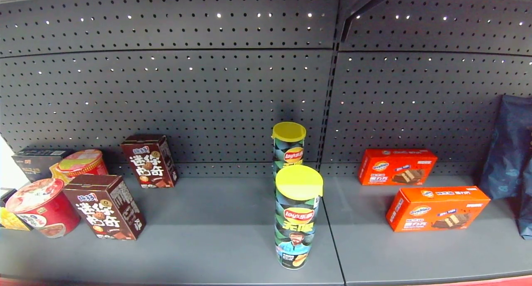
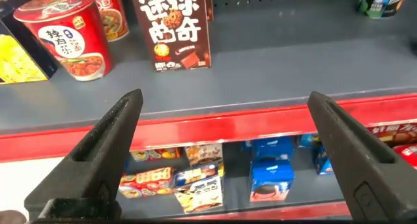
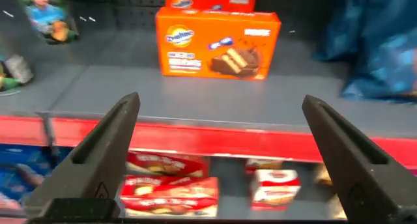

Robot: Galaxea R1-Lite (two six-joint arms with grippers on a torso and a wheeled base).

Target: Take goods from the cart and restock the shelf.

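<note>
Two yellow-lidded chip cans stand upright mid-shelf, one (image 1: 297, 215) in front of the other (image 1: 288, 146). Two orange boxes (image 1: 436, 208) (image 1: 396, 166) lie to their right. Brown cookie boxes (image 1: 106, 206) (image 1: 150, 160) and red noodle cups (image 1: 39, 207) stand at the left. My left gripper (image 2: 228, 152) hangs open and empty before the shelf's red front edge (image 2: 215, 127), below a cookie box (image 2: 172, 28) and a noodle cup (image 2: 65, 34). My right gripper (image 3: 225, 152) is open and empty too, in front of the nearer orange box (image 3: 217, 43).
The grey shelf board (image 1: 208, 232) has bare room between the cookie boxes and the cans. Dark blue bags (image 1: 509, 153) stand at the far right. A lower shelf holds small packs (image 2: 195, 182) and red boxes (image 3: 169, 185). Perforated back panel (image 1: 208, 90) behind.
</note>
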